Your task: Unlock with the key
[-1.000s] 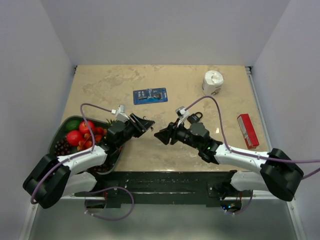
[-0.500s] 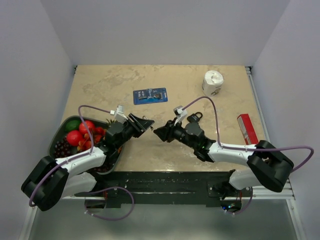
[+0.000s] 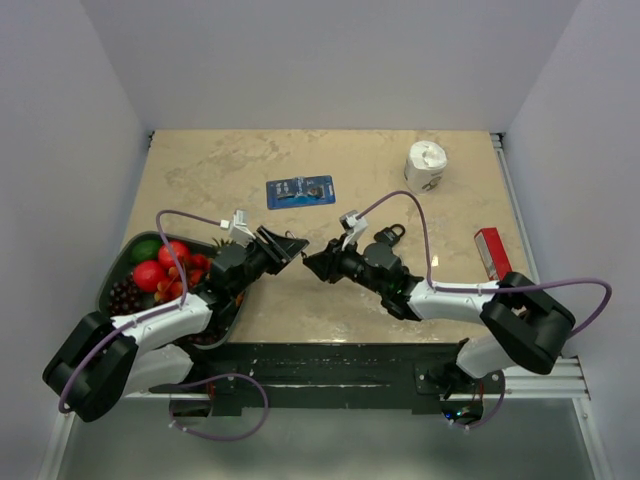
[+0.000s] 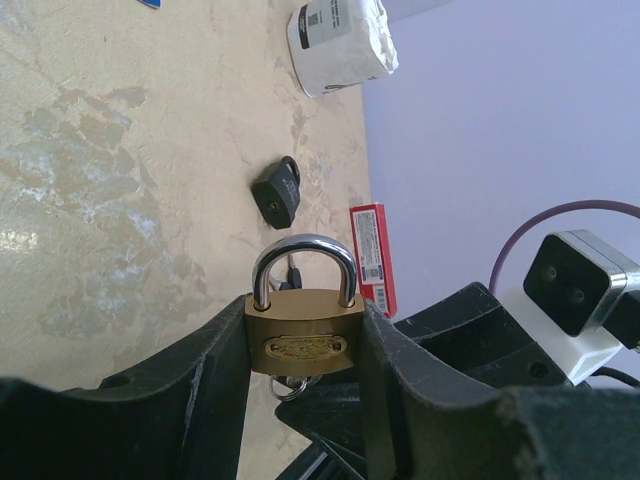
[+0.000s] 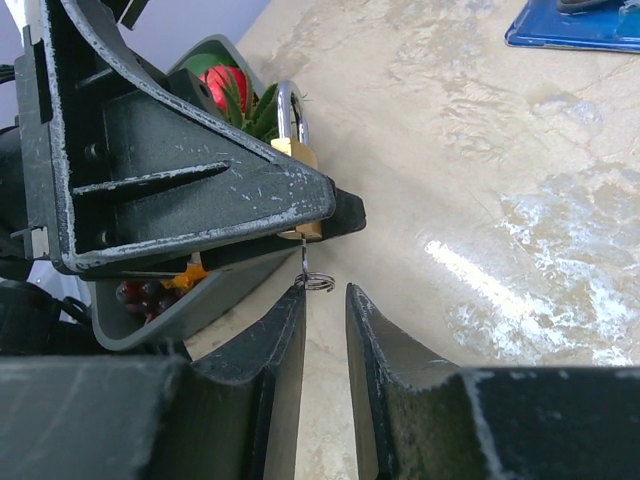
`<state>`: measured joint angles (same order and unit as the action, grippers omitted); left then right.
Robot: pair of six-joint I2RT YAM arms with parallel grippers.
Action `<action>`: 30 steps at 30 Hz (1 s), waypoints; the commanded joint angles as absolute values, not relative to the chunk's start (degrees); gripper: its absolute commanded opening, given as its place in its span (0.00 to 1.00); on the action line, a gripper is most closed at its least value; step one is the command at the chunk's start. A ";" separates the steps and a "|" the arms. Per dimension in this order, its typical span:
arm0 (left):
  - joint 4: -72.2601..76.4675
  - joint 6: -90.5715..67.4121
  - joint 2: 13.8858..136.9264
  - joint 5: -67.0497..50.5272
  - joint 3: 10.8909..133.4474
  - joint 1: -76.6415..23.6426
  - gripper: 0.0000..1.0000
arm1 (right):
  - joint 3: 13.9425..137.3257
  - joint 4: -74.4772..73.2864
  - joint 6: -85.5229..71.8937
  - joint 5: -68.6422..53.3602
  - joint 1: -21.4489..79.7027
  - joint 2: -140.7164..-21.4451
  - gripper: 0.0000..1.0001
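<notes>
My left gripper is shut on a small brass padlock, shackle up, held above the table; in the top view it is at centre left. A tiny all-silver key with a wire ring hangs from the padlock's underside. My right gripper faces it from just below, jaws narrowly apart, the ring at the tip of its left finger. In the top view the right gripper almost meets the left one. Through the shackle a bit of the black-headed key shows on the table. A black padlock lies beyond.
A dark tray of fruit sits at the left, under the left arm. A blue card pack lies at the back centre, a white roll at the back right, a red box near the right edge.
My right gripper has moved left up to the left gripper, and its jaws have narrowed. The left gripper and the brass padlock have stayed put.
</notes>
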<state>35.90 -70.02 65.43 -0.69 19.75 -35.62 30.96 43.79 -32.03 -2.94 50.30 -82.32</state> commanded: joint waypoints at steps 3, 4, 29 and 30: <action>40.08 -70.93 65.22 -1.23 20.04 -35.33 0.00 | 33.57 47.37 -29.62 -2.64 50.36 -82.27 0.24; 40.08 -70.84 65.39 -1.32 19.95 -35.25 0.00 | 33.57 47.37 -29.36 -2.64 50.36 -82.35 0.21; 40.26 -68.12 66.62 -3.78 20.39 -36.56 0.00 | 34.98 46.58 -25.13 -2.72 50.36 -82.54 0.00; 39.91 -68.03 66.62 -3.69 20.74 -36.04 0.00 | 34.81 46.15 -25.40 -2.99 50.27 -82.18 0.00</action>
<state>37.54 -69.38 67.64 -0.71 19.75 -35.44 32.91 41.87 -25.41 -4.08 50.52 -83.31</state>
